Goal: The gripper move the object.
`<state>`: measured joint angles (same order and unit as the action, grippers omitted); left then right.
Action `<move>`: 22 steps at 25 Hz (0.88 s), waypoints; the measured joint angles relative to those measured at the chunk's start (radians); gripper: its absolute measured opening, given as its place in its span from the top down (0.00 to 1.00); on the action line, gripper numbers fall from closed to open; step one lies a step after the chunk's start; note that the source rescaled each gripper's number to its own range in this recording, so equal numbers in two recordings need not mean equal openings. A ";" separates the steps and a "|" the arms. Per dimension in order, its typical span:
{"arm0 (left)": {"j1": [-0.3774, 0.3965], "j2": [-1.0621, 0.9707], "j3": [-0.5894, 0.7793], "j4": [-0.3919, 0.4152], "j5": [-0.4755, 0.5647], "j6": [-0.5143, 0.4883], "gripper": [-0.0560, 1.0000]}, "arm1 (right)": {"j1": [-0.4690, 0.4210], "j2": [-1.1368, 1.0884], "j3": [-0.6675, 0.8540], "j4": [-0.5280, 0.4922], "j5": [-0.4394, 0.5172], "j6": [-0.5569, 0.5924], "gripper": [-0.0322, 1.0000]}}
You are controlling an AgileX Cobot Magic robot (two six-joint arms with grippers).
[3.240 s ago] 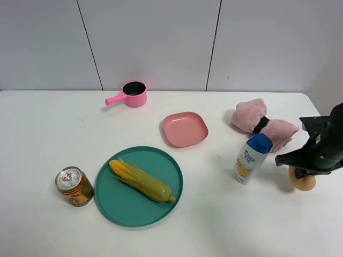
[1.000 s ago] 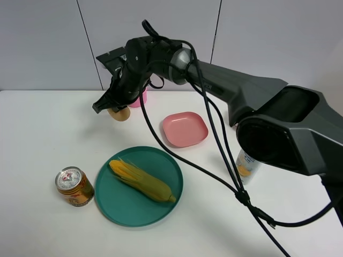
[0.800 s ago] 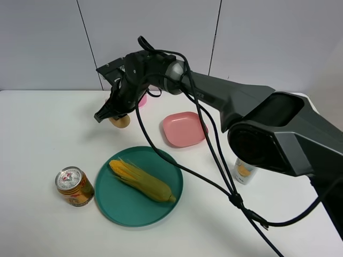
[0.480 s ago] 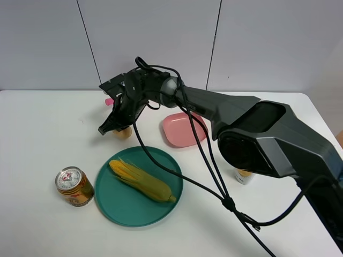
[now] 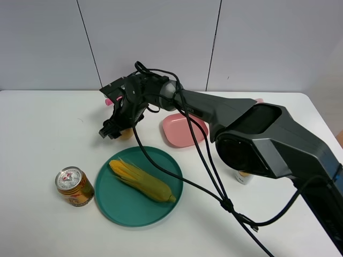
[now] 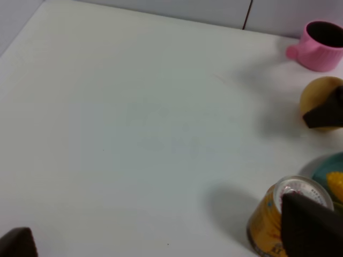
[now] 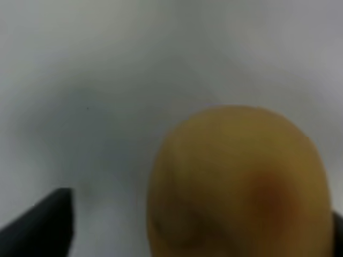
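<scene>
The tan-orange potato (image 5: pixel 126 133) sits low at the table surface, left of the pink plate (image 5: pixel 177 135) and above the teal plate (image 5: pixel 107 199). It also shows in the left wrist view (image 6: pixel 320 96) and fills the right wrist view (image 7: pixel 236 182). My right gripper (image 5: pixel 115 128) has reached across to the left and straddles the potato. One finger (image 7: pixel 51 219) stands apart from it, so the jaws look open. My left gripper (image 6: pixel 161 241) is open and empty over bare table; it does not show in the exterior view.
A corn cob (image 5: pixel 142 179) lies on the teal plate. A drink can (image 5: pixel 74 186) stands left of it. A pink pot (image 6: pixel 320 38) stands behind the potato, mostly hidden by the arm. A bottle (image 5: pixel 244 176) peeks from under the right arm.
My right arm carried the potato from the table's right side to the left, then lowered it from near the pink pot to the table. One finger now stands apart from it.
</scene>
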<state>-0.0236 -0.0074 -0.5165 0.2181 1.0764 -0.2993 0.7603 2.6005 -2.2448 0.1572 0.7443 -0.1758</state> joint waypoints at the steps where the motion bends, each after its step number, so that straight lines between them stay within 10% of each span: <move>1: 0.000 0.000 0.000 0.000 0.000 0.000 0.00 | 0.000 0.000 0.000 -0.001 0.000 0.009 0.11; 17: 0.000 0.000 0.000 0.000 0.000 0.000 0.00 | 0.000 -0.469 0.001 -0.115 0.204 0.125 0.00; 22: 0.000 0.000 0.000 0.000 0.000 0.000 0.00 | 0.000 -0.705 0.000 -0.326 0.278 0.176 0.00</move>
<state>-0.0236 -0.0074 -0.5165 0.2181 1.0764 -0.2993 0.7607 1.8955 -2.2448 -0.1690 1.0222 0.0000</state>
